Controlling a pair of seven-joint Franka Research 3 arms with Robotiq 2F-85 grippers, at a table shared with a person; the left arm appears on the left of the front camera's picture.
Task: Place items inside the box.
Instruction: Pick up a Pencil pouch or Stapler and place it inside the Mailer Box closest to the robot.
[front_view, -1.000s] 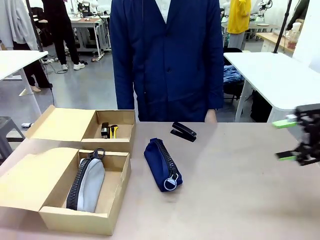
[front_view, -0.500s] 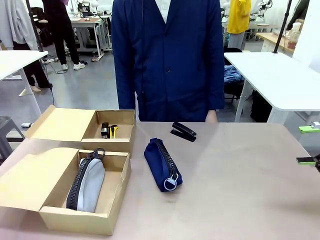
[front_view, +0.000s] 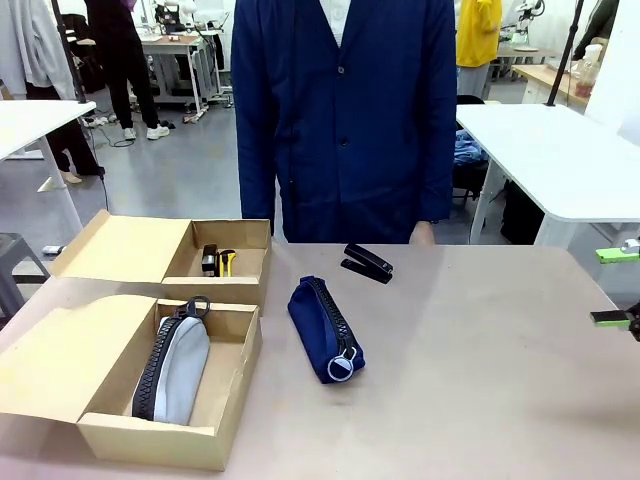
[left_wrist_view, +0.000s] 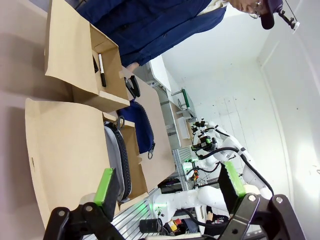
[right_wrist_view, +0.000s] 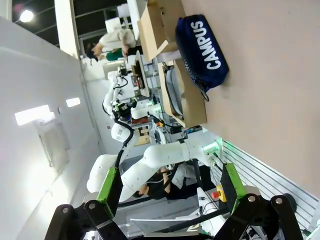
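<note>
Right end effector (front_view: 601, 288) at the right edge of the front view, green pads spread wide, nothing between them, beside the bare right end of the surface (front_view: 480, 390). Left end effector (left_wrist_view: 168, 182) at the bottom of its own wrist view, likewise spread wide and empty, black links tipped with green pads.

Outward, left of centre in the front view: navy pouch (front_view: 325, 328) lying on the matt beige surface, well apart from the right end effector. Soft fabric, rounded tube shape, heavy zip along the top, ring pull at the near end; white "CAMPUS" lettering on its side in the right wrist view. Just beyond it, black stapler (front_view: 367, 264), hard and slim, slightly agape, nothing between it and the pouch. Person's hand (front_view: 422, 234) at the far edge, right of the stapler, not touching it; person (front_view: 340, 120) in a dark blue buttoned coat standing behind.

Lower left: larger cardboard box (front_view: 160, 443), plain brown, shallow, rectangular, lid flap (front_view: 60, 355) folded out flat to the left. Inside, grey pouch (front_view: 178, 368) along the left half, black zip uppermost, bare floor to its right. Right wall of this box near the navy pouch. Behind it, close up, smaller cardboard box (front_view: 255, 235), also open, holding a black item (front_view: 210, 260) and a yellow item (front_view: 228, 262), too small to tell; slim white-and-black marker pen (left_wrist_view: 100, 70) inside that box in the left wrist view.
</note>
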